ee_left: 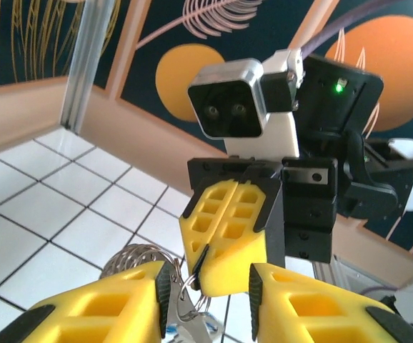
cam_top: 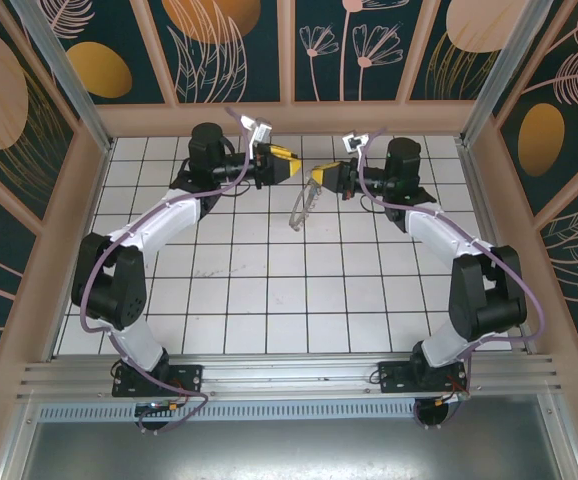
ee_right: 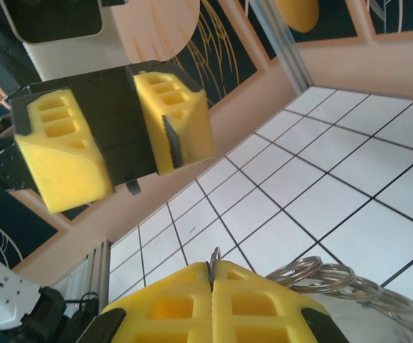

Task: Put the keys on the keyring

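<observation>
The keyring hangs in the air above the far middle of the table, its thin loop dangling clear of the white tiles. A cluster of silvery rings and pieces is bunched along part of its rim. The right gripper is clenched on it, with the wire of the loop pinched between its yellow fingertips. The left gripper faces it tip to tip and very close. Its jaws stand apart with nothing visibly held between them, and in the left wrist view its fingers straddle the right gripper's tip and the ring below it. The small blue-headed key is too hidden among the silvery pieces for me to tell whether it sits on the loop. Judging by the open left gripper moving in at the ring, a handover looks about to happen. What comes next is probably for the left gripper to close on the ring and the right one to let go.
</observation>
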Controlling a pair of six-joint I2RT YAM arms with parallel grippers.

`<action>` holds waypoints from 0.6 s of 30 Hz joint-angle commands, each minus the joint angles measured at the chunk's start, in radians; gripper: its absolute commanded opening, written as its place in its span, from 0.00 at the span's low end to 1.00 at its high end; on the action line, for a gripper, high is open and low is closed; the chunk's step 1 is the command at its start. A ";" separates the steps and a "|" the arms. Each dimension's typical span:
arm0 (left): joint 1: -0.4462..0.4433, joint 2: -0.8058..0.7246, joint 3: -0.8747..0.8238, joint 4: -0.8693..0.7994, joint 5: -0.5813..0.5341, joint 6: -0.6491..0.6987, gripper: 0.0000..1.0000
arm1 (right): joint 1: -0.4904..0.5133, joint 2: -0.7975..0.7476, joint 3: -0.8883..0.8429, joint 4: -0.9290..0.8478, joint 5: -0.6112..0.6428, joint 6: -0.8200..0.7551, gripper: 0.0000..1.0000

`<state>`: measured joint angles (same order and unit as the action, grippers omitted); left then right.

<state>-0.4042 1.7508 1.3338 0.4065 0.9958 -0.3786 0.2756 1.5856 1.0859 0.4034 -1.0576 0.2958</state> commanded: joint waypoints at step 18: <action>0.004 0.074 -0.008 -0.031 0.119 0.025 0.31 | 0.012 0.071 0.049 0.086 -0.096 0.035 0.00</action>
<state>-0.4042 1.8095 1.3407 0.3244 1.0843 -0.3428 0.2806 1.6527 1.0931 0.4145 -1.1206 0.3134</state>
